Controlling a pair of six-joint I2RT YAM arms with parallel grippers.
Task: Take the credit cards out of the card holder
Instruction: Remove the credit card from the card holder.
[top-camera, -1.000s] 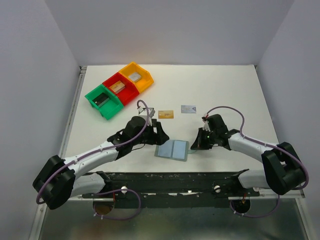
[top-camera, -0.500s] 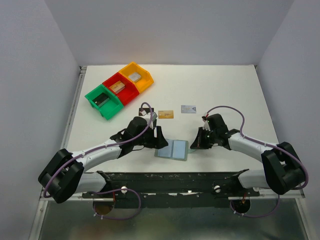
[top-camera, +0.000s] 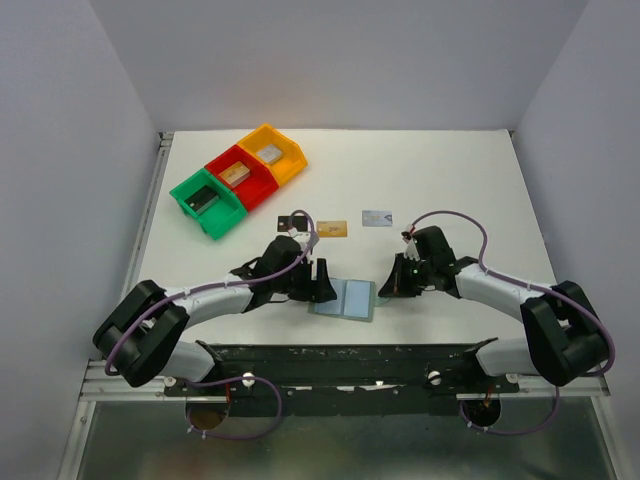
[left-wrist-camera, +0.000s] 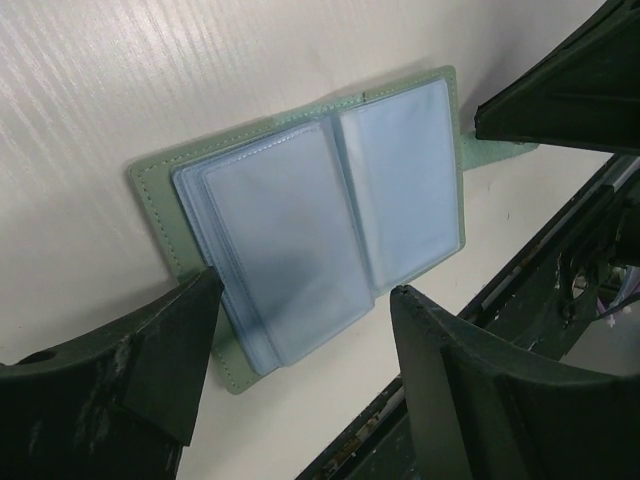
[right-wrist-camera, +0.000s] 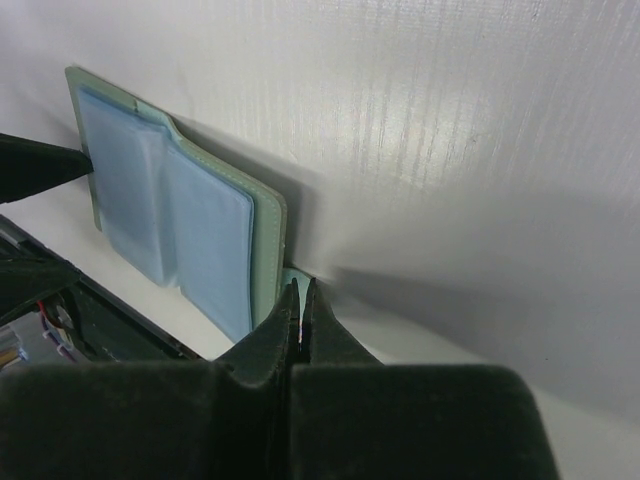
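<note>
1. The card holder (top-camera: 346, 298) lies open, inside up, on the table (top-camera: 450, 180) close to its near edge, between my two grippers.
2. My right gripper (right-wrist-camera: 300, 297) is squeezed fully together at the little tab (right-wrist-camera: 291, 274) on the holder's right edge. I appear to be pinching the tab, which I judge anchors the holder so it can neither slide nor fold shut while my other hand works.
3. My left gripper (left-wrist-camera: 305, 325) stands wide and holds nothing, with one finger on either side of the near end of the left panel. I read that spread as room to come in on the stacked plastic sleeves (left-wrist-camera: 280, 240).
4. The sleeves look cloudy and pale blue, and I cannot tell whether a card sits inside them.
5. A gold-tan card (top-camera: 332, 229) and a silvery-blue card (top-camera: 377, 218) lie flat farther back, apart from the holder. There they are out of the way of both my arms.
6. The green bin (top-camera: 205, 203), red bin (top-camera: 240, 178) and yellow bin (top-camera: 272, 152) sit well off at the far left and have no part in this.
</note>
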